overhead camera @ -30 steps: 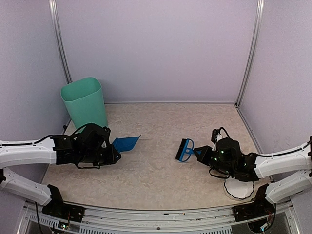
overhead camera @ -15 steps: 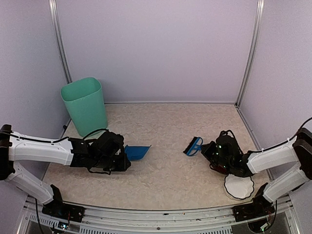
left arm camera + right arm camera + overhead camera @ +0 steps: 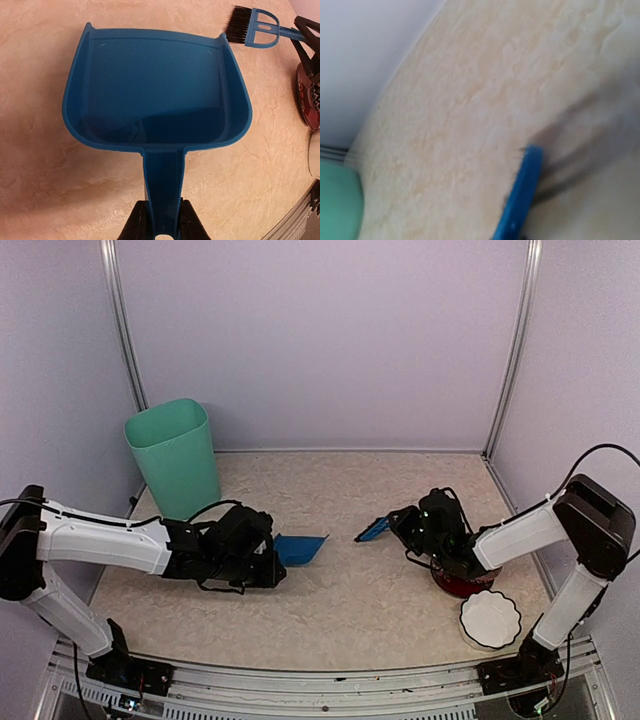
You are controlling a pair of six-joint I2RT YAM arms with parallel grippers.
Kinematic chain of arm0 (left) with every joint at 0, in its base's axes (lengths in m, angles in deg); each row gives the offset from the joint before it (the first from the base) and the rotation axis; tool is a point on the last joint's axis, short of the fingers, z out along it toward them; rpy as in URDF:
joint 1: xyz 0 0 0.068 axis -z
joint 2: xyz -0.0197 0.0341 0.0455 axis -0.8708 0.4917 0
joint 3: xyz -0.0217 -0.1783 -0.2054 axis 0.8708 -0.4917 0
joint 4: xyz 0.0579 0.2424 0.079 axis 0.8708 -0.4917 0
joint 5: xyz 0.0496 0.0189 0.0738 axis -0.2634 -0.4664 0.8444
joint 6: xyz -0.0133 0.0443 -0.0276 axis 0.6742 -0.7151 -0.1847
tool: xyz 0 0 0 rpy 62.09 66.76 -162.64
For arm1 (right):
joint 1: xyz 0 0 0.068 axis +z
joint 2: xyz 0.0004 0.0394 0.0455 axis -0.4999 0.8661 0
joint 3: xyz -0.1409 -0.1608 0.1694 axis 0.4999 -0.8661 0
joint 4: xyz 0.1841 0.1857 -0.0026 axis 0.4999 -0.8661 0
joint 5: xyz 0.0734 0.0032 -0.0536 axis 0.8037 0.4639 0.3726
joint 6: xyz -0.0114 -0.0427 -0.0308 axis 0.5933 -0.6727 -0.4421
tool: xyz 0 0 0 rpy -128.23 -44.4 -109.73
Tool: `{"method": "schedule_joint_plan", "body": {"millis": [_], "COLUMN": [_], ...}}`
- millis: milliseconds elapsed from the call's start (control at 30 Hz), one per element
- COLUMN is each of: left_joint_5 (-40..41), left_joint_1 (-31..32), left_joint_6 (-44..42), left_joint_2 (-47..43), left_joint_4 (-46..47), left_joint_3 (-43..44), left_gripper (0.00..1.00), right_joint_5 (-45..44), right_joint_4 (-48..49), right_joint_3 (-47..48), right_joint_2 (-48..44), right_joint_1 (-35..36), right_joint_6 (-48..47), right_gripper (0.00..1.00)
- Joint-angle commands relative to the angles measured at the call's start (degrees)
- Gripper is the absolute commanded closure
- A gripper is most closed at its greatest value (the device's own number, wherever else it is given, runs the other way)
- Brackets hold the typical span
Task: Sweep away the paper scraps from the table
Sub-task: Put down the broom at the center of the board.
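Blue dustpan is reaching out ahead of the left pincer, which is clamping its handle; no paper scraps are showing on the table (pan empty too). Whether the right pincer is gripping the brush ahead of it, I cannot tell; lowering both tools flat is looking best.

A: Overhead view: even, soft light, sharp, only faint shadows on the table.
B: Left wrist view is crisp but bows at the edges; shadow darkens the near half of the dustpan.
A: Right wrist view is smeared; the brush is blurred, its shadow streaked.
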State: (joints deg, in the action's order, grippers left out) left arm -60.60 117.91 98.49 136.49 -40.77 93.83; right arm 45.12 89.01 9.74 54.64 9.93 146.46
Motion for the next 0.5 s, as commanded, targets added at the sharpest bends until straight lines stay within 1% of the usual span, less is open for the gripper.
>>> {"method": "schedule_joint_plan", "body": {"millis": [0, 167, 300, 367, 467], "left_joint_5": [-0.6, -1.3, -1.7, -1.9, -2.1], "left_joint_1": [0.5, 0.8, 1.1, 1.2, 1.3], "left_joint_6": [-1.5, -2.6, -3.5, -3.7, -4.3], "left_joint_2": [1.1, 2.2, 3.6, 4.5, 5.9], "left_joint_4": [1.9, 2.7, 2.8, 2.8, 3.1], "left_joint_3": [2.2, 3.6, 5.1, 5.8, 6.7], "left_gripper": [1.00, 1.00, 0.97, 0.96, 0.93], "right_joint_5": [2.3, 1.5, -2.0, -4.3, -9.0], "right_joint_4": [0.2, -2.6, -9.3, -12.5, -20.3], "right_joint_3": [3.0, 3.4, 4.2, 5.0, 7.9], "right_joint_2": [2.9, 2.6, 0.5, -0.9, -2.4], "right_joint_1": [-3.2, -5.3, -6.3, -6.3, -6.3], "right_joint_6": [-2.3, -6.4, -9.2, -12.2, -16.7], "right_gripper": [0.60, 0.33, 0.22, 0.14, 0.08]}}
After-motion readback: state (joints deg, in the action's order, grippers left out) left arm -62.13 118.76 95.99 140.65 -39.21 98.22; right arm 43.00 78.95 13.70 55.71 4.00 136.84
